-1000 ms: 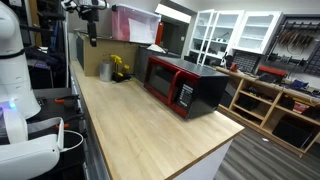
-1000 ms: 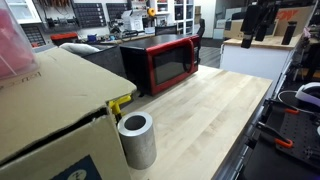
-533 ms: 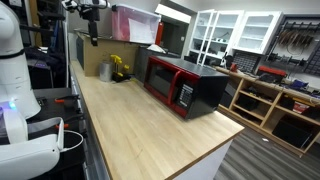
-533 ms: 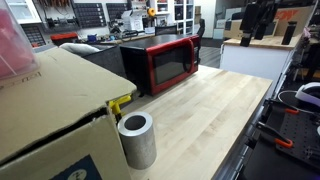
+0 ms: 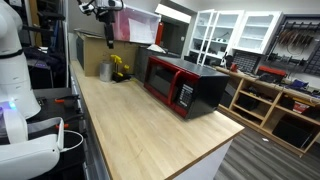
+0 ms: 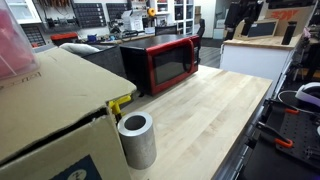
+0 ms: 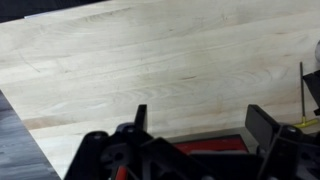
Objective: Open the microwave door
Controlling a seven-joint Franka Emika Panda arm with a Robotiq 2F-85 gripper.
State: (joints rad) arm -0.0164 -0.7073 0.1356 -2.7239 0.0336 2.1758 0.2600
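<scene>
The microwave (image 5: pixel 188 84) stands on the wooden countertop (image 5: pixel 140 125) with its black casing and glossy red front; it also shows in an exterior view (image 6: pixel 160 60). The microwave door (image 5: pixel 163 80) is shut flat against the front in both exterior views (image 6: pixel 172 62). My gripper (image 5: pixel 108 30) hangs high above the counter, well apart from the microwave, and is seen at the top of an exterior view (image 6: pixel 240 16). In the wrist view the gripper (image 7: pixel 200 122) is open and empty, with a strip of the red front (image 7: pixel 200 146) between its fingers.
A brown cardboard box (image 5: pixel 97 55) fills the foreground of an exterior view (image 6: pixel 50 110), with a grey cylinder (image 6: pixel 137 140) and a yellow object (image 6: pixel 120 103) beside it. White glass-fronted cabinets (image 5: pixel 235 30) stand behind. The counter edge drops to dark floor (image 7: pixel 20 140).
My gripper has moved sideways high above the counter, toward the microwave's side. The microwave and its door have not moved.
</scene>
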